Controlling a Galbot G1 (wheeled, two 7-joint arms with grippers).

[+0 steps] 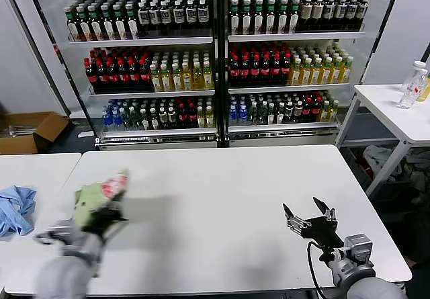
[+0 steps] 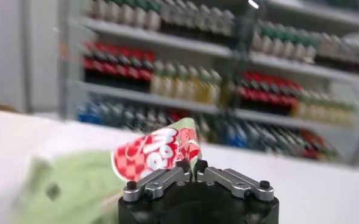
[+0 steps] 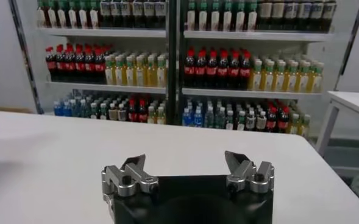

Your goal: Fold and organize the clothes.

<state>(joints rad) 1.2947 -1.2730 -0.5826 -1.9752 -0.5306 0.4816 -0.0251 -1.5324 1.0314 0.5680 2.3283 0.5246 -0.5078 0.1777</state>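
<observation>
Fabric sits right in the left end effector [image 2: 191, 165]: its fingertips are pinched together on a fold of the sage-green T-shirt [image 1: 101, 198], so nothing separates tool from garment; the shirt is bunched, raised well above the white tabletop [image 1: 222, 198] near its left edge, with the red-and-white checkered print [image 2: 158, 152] turned toward the wrist camera. Motion blur hides the shirt's outline, so its long axis is hard to read, though the bulk seems to trail from the grip toward the robot's left. The right end effector [image 1: 309, 213] hovers near the tabletop's right front with its fingers spread wide and empty, well apart from the shirt; the left arm is plainly the nearer. Off to the left lies a light blue cloth [image 1: 15, 208] on a neighbouring table; behind stand shelves of bottles [image 1: 215, 50].
</observation>
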